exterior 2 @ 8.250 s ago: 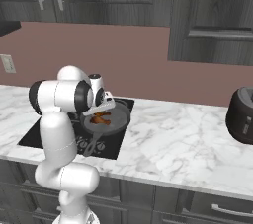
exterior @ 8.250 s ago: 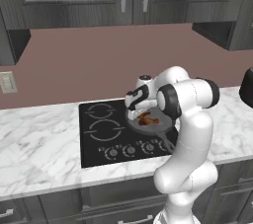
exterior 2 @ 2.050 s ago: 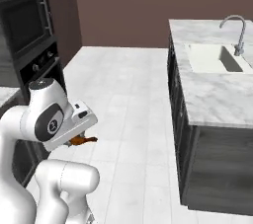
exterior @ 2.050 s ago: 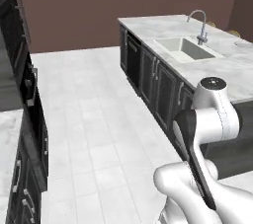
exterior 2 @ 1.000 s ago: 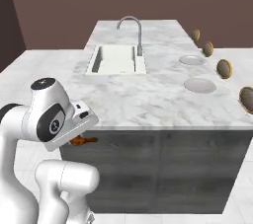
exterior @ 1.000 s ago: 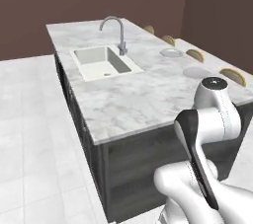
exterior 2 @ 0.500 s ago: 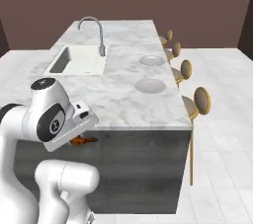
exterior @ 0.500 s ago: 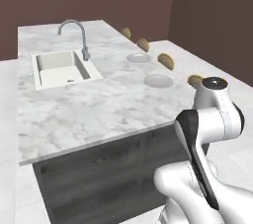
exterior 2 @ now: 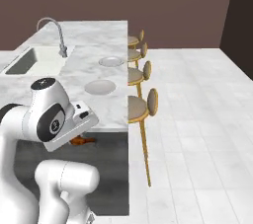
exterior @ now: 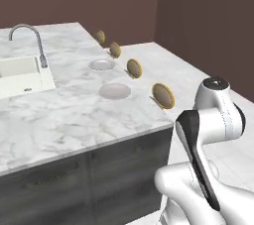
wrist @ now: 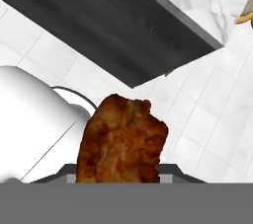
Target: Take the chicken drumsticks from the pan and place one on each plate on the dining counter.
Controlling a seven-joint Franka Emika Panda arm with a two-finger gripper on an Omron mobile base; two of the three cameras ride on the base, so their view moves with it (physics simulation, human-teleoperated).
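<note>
While tool (exterior 2: 85, 138) grips drumstick (wrist: 122, 139), counter edge (exterior 2: 123, 119) near

Two plates (exterior: 114, 90) (exterior: 101, 64) lie on the dining counter (exterior: 64, 115), right of the sink (exterior: 20, 73).

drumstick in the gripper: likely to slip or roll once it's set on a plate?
The chicken drumstick looks rough and lumpy, so it probably grips well and won't roll far. It seems stiff and light, jutting unsupported below the hand. The plates are shallow with low rims, so a dropped piece might slide.

glossy white arm (exterior: 213, 120) (dark joint bands)
</note>
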